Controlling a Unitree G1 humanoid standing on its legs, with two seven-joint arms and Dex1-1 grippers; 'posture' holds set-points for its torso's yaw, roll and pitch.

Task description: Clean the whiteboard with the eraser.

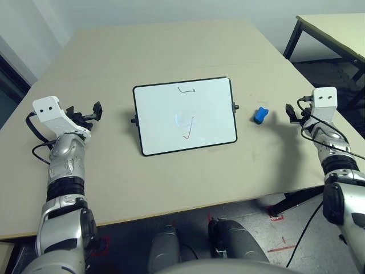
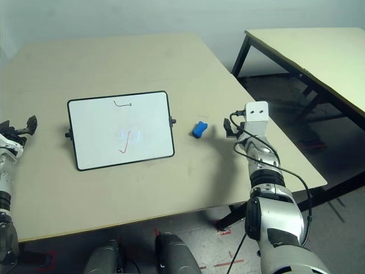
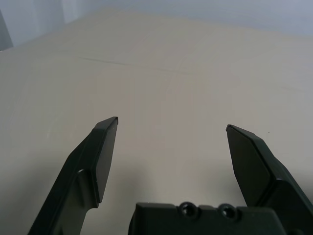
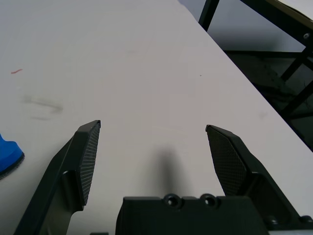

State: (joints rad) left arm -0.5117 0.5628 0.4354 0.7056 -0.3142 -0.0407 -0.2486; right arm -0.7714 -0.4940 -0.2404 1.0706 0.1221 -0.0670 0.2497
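Eraser [image 1: 260, 115] sits between board [image 1: 185, 117] and the table's [image 1: 171, 200] right edge; both our grippers, left [image 3: 172, 122] and right [image 4: 153, 123], gape empty. We should bring the right one leftward, straddle the block squarely, then close.

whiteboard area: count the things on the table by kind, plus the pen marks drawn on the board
Whiteboard: 1
Blue eraser: 1
Pen marks on the board: 2, one dark, one red
Total: 4
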